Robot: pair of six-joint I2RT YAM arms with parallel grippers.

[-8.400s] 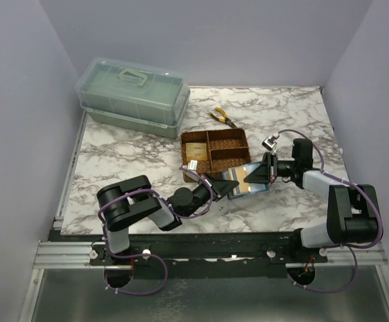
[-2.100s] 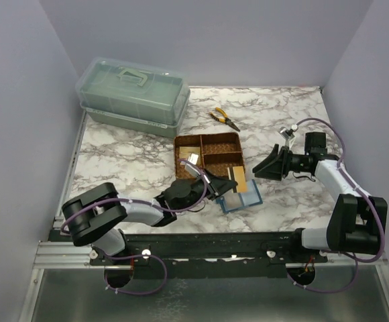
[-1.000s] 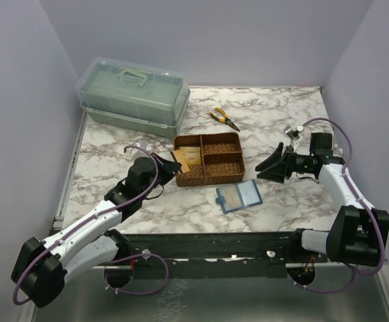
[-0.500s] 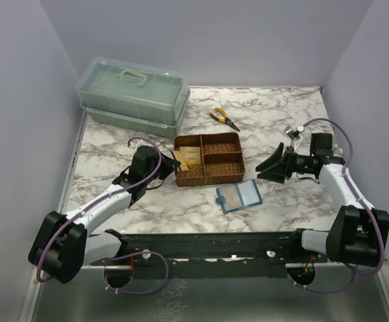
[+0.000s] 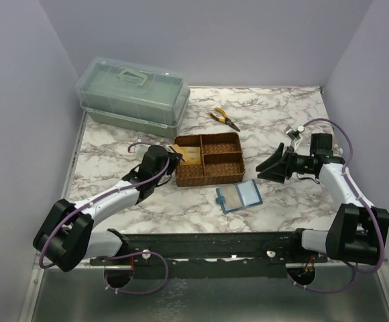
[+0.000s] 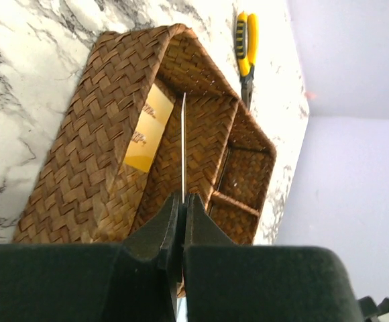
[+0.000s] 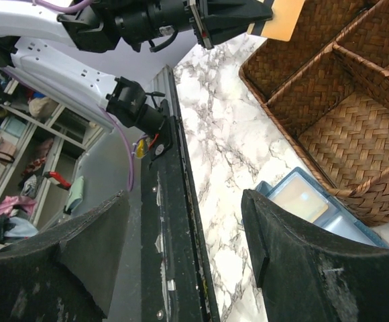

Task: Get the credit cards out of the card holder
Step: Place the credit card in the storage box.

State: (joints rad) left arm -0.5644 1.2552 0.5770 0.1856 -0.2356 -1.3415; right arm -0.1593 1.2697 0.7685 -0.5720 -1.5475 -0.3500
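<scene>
The card holder [image 5: 246, 194] lies open on the marble in front of the woven tray [image 5: 229, 175], its pale inside up; the right wrist view also catches the card holder [image 7: 300, 198]. My left gripper [image 5: 172, 159] is shut on a thin credit card [image 6: 183, 144], seen edge-on, over the tray's left compartment. From the right wrist view that held card [image 7: 280, 15] looks yellowish-gold. Another gold card [image 6: 147, 129] lies inside that compartment. My right gripper [image 5: 273, 166] hovers open and empty to the right of the tray, away from the holder.
Yellow-handled pliers [image 5: 222, 118] lie behind the tray. A green lidded box [image 5: 133, 95] stands at the back left. The tray's other two compartments [image 6: 248, 168] hold nothing that I can see. The table's front rail [image 7: 171, 221] runs between my right fingers.
My left gripper has carried the card a little toward the back, still over the tray's left compartment. The right arm has stayed still.
</scene>
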